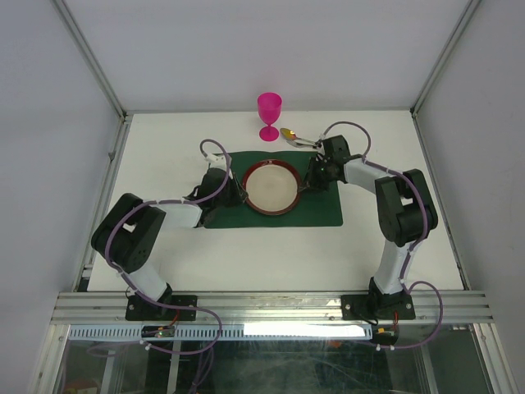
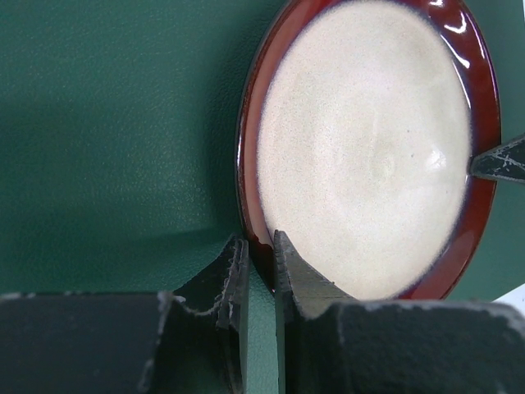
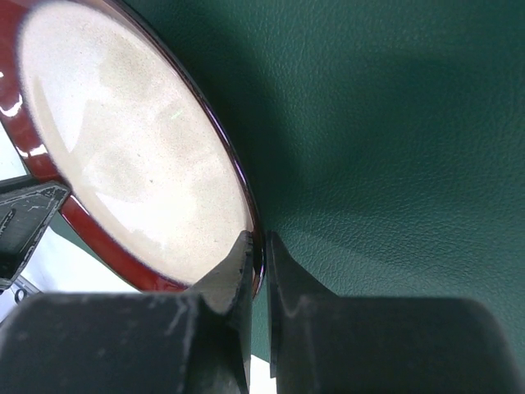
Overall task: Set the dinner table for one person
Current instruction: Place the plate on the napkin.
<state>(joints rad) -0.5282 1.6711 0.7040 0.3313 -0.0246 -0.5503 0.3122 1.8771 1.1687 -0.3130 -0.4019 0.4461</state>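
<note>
Aluminium rails (image 1: 271,305) edge the near side of the white surface (image 1: 271,258), which fills the middle of the top view. On it lies a dark green placemat (image 1: 324,209), and over the placemat is a red-rimmed cream plate (image 1: 271,187). The left hand (image 2: 261,246) is narrowed on the plate's left rim and the right hand (image 3: 258,246) on its right rim. Behind the placemat a pink goblet (image 1: 269,111) stands upright, with a gold spoon (image 1: 291,135) lying just beside it.
</note>
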